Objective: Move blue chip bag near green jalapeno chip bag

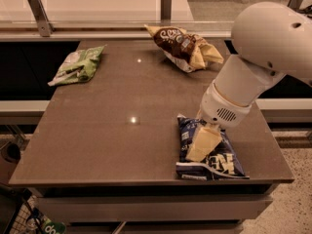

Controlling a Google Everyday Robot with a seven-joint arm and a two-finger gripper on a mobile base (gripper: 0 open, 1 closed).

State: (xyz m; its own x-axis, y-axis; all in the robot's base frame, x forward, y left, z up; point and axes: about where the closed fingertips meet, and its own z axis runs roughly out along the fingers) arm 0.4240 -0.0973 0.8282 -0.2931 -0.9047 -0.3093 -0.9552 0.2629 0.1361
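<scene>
Table [97,145] carries all three bags, so we expect move across its top. Arm [263,48] reaches down over near right corner because blue chip bag [220,162] lies flat there. Brown-and-yellow bag [183,45] far centre — off likely path. Green jalapeno chip bag [78,65] at far left edge, well apart from blue one. Gripper [202,143] sits on blue bag's middle — we cannot tell its opening, nor whether it has hold.

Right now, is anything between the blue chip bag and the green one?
No. In the camera view only bare table lies between the blue chip bag and the green jalapeno chip bag. The pincer is over the blue bag.
</scene>
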